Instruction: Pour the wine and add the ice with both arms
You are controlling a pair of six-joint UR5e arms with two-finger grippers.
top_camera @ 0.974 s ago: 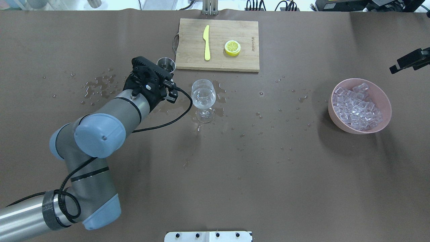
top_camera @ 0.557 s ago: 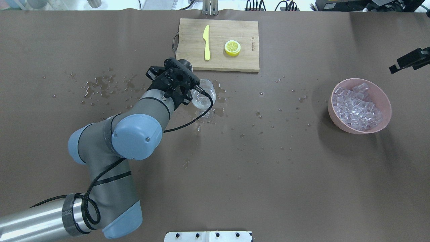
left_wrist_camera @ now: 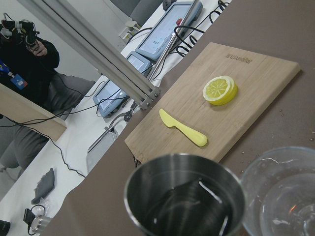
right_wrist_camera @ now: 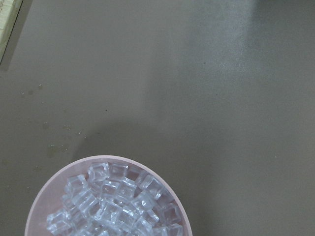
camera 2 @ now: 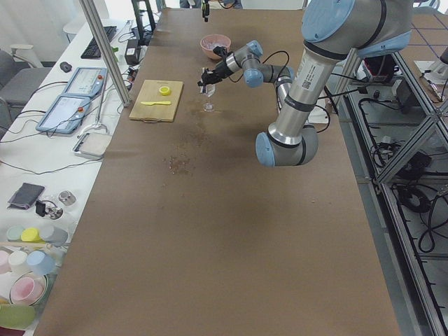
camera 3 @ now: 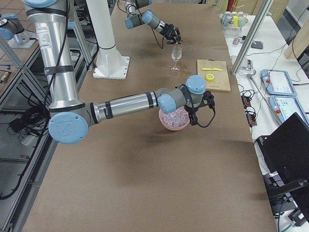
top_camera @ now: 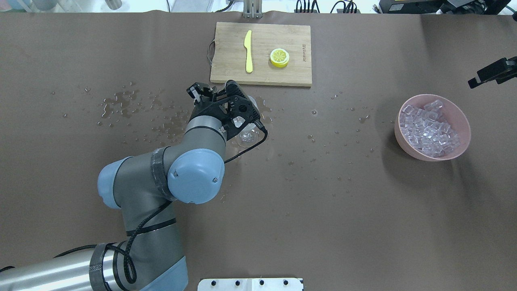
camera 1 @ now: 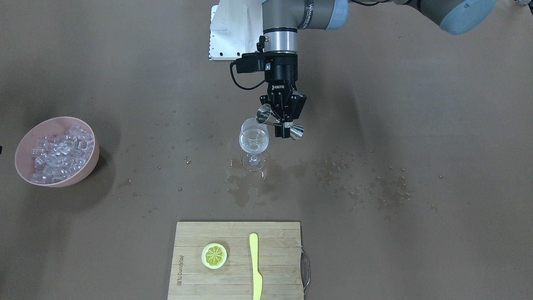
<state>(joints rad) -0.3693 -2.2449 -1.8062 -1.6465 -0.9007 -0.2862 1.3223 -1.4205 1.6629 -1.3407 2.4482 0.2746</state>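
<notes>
My left gripper [camera 1: 285, 127] is shut on a steel jigger [camera 1: 263, 114] and holds it tilted, its mouth over the rim of the wine glass [camera 1: 253, 139]. The glass stands upright with a little clear wine [camera 1: 253, 145] in the bowl. In the left wrist view the jigger [left_wrist_camera: 184, 196] shows a film of liquid, with the glass rim [left_wrist_camera: 285, 196] beside it. Ice cubes [top_camera: 429, 127] fill a pink bowl [top_camera: 464, 121] at the right. My right gripper [top_camera: 490, 73] hangs beside the bowl's far right; its jaws are wide open. The ice also shows in the right wrist view [right_wrist_camera: 110, 201].
A wooden cutting board [top_camera: 297, 72] at the far side carries a yellow knife [top_camera: 248, 50] and a lemon slice [top_camera: 279, 57]. Water drops and small puddles [top_camera: 121, 103] spread over the brown table around the glass and to its left.
My left arm has swung right with the jigger, from left of the wine glass to over it, and the jigger is now tipped at the rim. The right arm has not moved.
</notes>
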